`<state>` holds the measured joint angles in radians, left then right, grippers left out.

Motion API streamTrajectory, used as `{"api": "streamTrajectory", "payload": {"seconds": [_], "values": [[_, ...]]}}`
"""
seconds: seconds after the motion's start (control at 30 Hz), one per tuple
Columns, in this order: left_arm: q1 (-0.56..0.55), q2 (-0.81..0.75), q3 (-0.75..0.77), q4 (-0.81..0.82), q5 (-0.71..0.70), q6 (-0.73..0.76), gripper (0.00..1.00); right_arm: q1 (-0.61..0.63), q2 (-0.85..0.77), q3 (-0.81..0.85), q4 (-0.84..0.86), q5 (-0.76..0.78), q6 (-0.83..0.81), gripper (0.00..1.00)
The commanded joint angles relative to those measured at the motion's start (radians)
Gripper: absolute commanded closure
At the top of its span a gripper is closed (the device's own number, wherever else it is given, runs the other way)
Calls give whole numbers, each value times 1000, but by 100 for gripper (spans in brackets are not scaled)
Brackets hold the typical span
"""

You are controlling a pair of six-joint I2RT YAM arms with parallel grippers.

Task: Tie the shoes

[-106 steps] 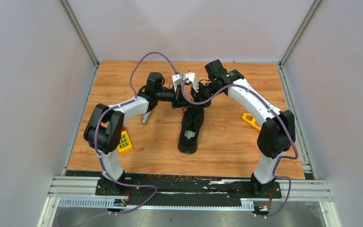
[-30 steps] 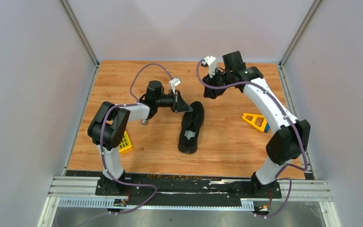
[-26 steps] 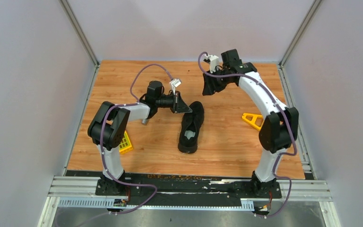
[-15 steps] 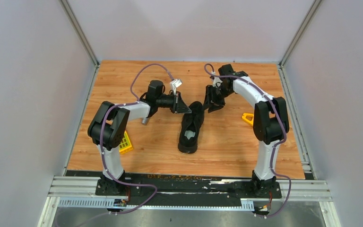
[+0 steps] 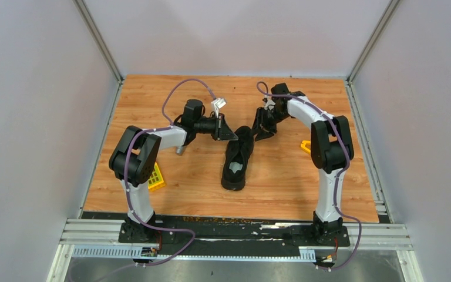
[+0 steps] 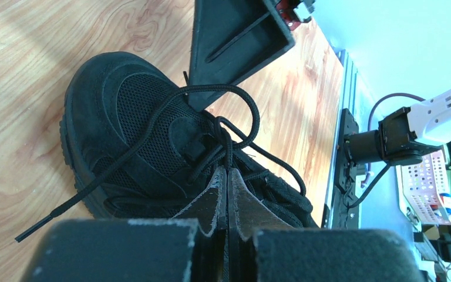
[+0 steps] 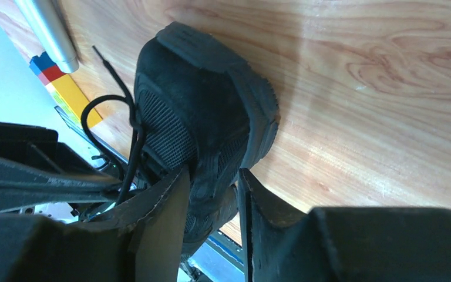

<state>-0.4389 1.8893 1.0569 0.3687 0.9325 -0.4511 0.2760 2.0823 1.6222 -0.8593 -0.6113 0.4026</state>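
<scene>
The black shoe point(image 5: 236, 160) lies mid-table, toe pointing away from the arms, pale insole showing. My left gripper point(image 5: 230, 133) is at the toe's left side. In the left wrist view it point(image 6: 228, 171) is shut on the black laces point(image 6: 229, 147) at their crossing, and a lace loop point(image 6: 251, 114) arcs above. My right gripper point(image 5: 262, 130) is at the toe's right side. In the right wrist view it point(image 7: 211, 183) is open, its fingers straddling the shoe's point(image 7: 205, 100) side edge. A loose lace end point(image 6: 41, 226) lies on the wood.
A silver microphone point(image 5: 180, 148) lies under the left forearm and shows in the right wrist view point(image 7: 47, 26). A yellow block point(image 5: 155, 176) lies at the left, a yellow wedge point(image 5: 305, 145) behind the right arm. Grey walls enclose the wooden table point(image 5: 152, 100).
My right gripper swung from high at the back of the table down to the shoe's toe. My left gripper stayed shut at the laces. The shoe has not moved.
</scene>
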Motion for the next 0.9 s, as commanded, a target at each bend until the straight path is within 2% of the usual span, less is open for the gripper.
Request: {"api": "streamTrajectory", "payload": {"seconds": [0.0, 0.17, 0.23, 0.27, 0.37, 0.5, 0.63, 0.67, 0.7, 0.77, 0.87], "values": [[-4, 5, 32, 5, 4, 13, 100, -7, 31, 48, 48, -14, 68, 63], [-4, 5, 34, -7, 4, 20, 100, -25, 59, 59, 79, -67, 88, 67], [-4, 7, 36, -8, 5, 20, 100, -31, 66, 59, 87, -96, 88, 73], [-4, 7, 38, -8, 5, 20, 100, -33, 68, 57, 91, -110, 88, 79], [-4, 9, 42, -10, 6, 20, 100, -35, 59, 48, 94, -116, 82, 86], [-4, 10, 46, -10, 5, 18, 100, -34, 51, 36, 94, -113, 73, 100], [-4, 8, 46, -21, 3, 20, 100, -48, 30, 38, 93, -99, 54, 100], [-4, 6, 49, -27, 1, 24, 97, -53, 24, 38, 92, -96, 48, 100], [-4, 4, 54, -46, -4, 32, 86, -58, 14, 38, 90, -93, 40, 100], [-3, -11, 56, -79, -13, 53, 73, -68, -2, 36, 78, -75, 26, 100], [9, -60, 56, -112, -20, 87, 61, -83, -23, 17, 68, -52, 12, 100]]}}
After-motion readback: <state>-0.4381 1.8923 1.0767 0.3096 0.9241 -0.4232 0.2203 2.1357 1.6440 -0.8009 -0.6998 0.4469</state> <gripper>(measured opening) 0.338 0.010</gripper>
